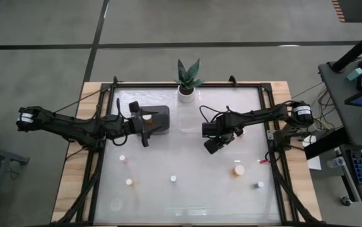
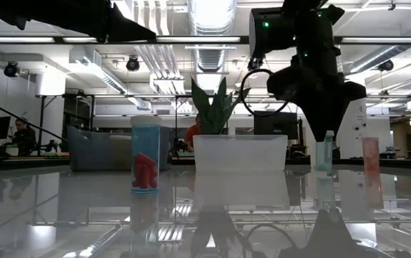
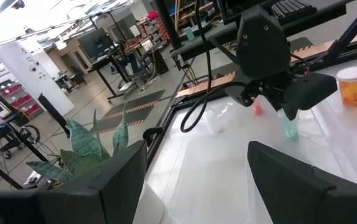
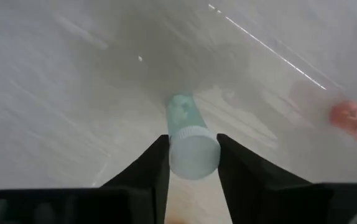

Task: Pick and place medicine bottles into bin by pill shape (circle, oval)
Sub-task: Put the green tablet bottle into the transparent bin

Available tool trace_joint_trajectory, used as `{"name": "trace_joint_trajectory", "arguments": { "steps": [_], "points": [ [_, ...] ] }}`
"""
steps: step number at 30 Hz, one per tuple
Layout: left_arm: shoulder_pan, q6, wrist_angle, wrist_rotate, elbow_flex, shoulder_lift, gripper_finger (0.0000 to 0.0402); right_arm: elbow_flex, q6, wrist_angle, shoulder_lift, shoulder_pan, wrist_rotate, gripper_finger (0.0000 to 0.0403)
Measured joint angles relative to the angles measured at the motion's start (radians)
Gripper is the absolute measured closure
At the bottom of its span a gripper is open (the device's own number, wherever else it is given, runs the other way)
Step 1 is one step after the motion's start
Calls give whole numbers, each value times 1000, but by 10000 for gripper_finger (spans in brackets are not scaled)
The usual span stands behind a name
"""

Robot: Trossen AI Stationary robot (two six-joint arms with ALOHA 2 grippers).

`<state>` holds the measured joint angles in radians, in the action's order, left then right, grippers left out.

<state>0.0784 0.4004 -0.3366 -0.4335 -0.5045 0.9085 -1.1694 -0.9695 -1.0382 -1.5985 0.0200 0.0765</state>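
Note:
A teal medicine bottle [image 4: 183, 118] with a white cap stands upright on the white table [image 1: 187, 202], right of centre. My right gripper [image 1: 214, 146] points down over it and is shut on it; the low view shows the bottle [image 2: 324, 154] below the fingers. My left gripper [image 3: 197, 174] hangs level and open at the table's left, above a dark bin [image 1: 161, 120], with nothing between its fingers. Several more small bottles stand along the near half: a pink one [image 1: 122, 158], an orange one [image 1: 239, 170] and a white one [image 1: 173, 179]. My right gripper pinches the teal bottle's white cap [image 4: 194, 155] between its two fingers, one on each side of the cap. The fingers come from above, pointing down. The bottle stays upright, its base on the table.
A potted plant [image 1: 188, 82] stands at the far edge, middle. In the low view a pale box [image 2: 240, 153] sits before the plant, a bottle with red pills [image 2: 145, 161] to its left and a pink bottle [image 2: 371, 154] at the right. A small white-capped bottle stands in the near middle.

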Motion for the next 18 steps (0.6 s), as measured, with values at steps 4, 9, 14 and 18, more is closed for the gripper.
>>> {"name": "trace_joint_trajectory", "arguments": {
  "steps": [4,9,14,18],
  "points": [
    [0,1,6,-25,4,-5,139,-5,-1,-19,7,0,8,280],
    [0,1,6,-48,4,-8,139,-78,-15,-95,7,0,11,288],
    [0,5,6,-48,4,-9,139,-195,-8,-137,8,0,10,290],
    [0,9,6,-48,4,-12,139,-277,5,-134,-1,0,-24,287]
  ]
}}
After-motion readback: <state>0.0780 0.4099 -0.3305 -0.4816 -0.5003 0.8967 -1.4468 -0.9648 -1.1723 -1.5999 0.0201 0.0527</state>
